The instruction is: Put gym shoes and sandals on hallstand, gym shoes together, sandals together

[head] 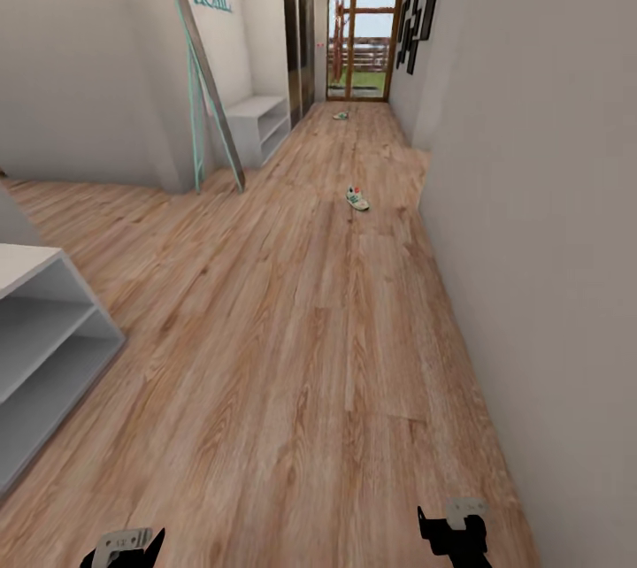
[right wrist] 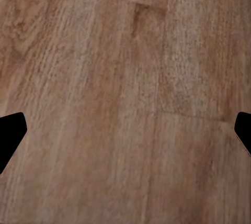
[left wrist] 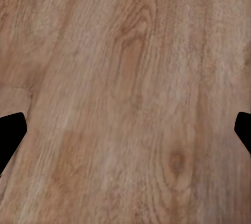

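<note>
We've got both grippers, left gripper (left wrist: pixel 125 130) and right gripper (right wrist: pixel 125 130), spread wide and empty, and the nearest gym shoe (head: pixel 357 198) sits well ahead along the right-hand wall, closer to our right arm.

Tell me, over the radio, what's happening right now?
Both tools open, empty, over bare floor. One gym shoe ahead by the right wall, another farther down near the door. Rack on the left. Path looks clear.

- A home's corridor: a long, narrow passage with wood-plank floor (head: pixel 292 356) between plain walls.
- A glazed door (head: pixel 363 37) at the far end looks onto a garden.
- A white hallstand (head: pixel 257 121), a teal-framed leaning mirror (head: pixel 208 90), dark picture frames (head: pixel 416 19) and a gym shoe (head: pixel 357 198) lying loose.
</note>
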